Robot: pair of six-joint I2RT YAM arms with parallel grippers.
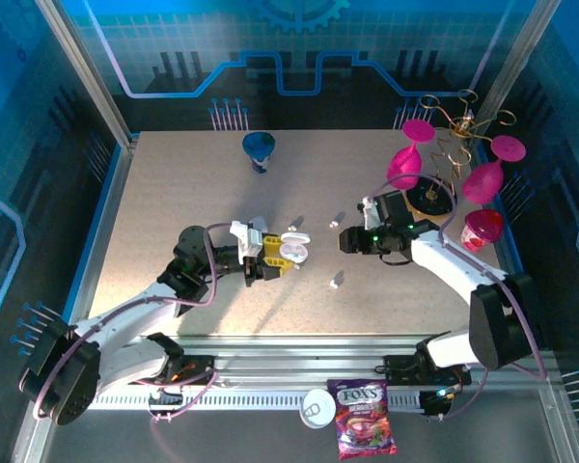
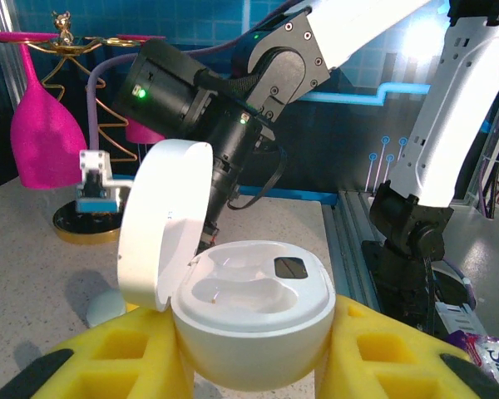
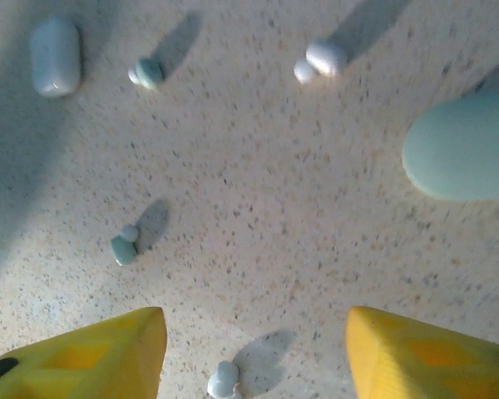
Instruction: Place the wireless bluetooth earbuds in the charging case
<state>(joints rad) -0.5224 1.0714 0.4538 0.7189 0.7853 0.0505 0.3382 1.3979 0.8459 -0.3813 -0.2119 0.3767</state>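
The white charging case (image 2: pixel 254 312) stands with its lid (image 2: pixel 162 220) swung open, and both moulded wells show nothing inside. My left gripper (image 2: pixel 254 353) is shut on its body, one yellow finger (image 2: pixel 125 357) pressed to each side; from above the case (image 1: pixel 292 251) sits mid-table at that gripper (image 1: pixel 273 258). My right gripper (image 3: pixel 254 353) hangs open above the table, right of the case (image 1: pixel 349 241). One small white earbud (image 3: pixel 224 381) lies on the table between its yellow fingers (image 3: pixel 108 349). Other earbuds (image 3: pixel 123 245) (image 3: pixel 145 73) (image 3: pixel 320 60) lie scattered further off.
A closed white pebble case (image 3: pixel 55 56) and a larger pale rounded shape (image 3: pixel 466 145) lie near the loose earbuds. Pink glasses (image 1: pixel 405 164) on a gold rack (image 1: pixel 454 130) stand back right, a blue cup (image 1: pixel 259 148) at the back, and a sweets bag (image 1: pixel 364 417) in front.
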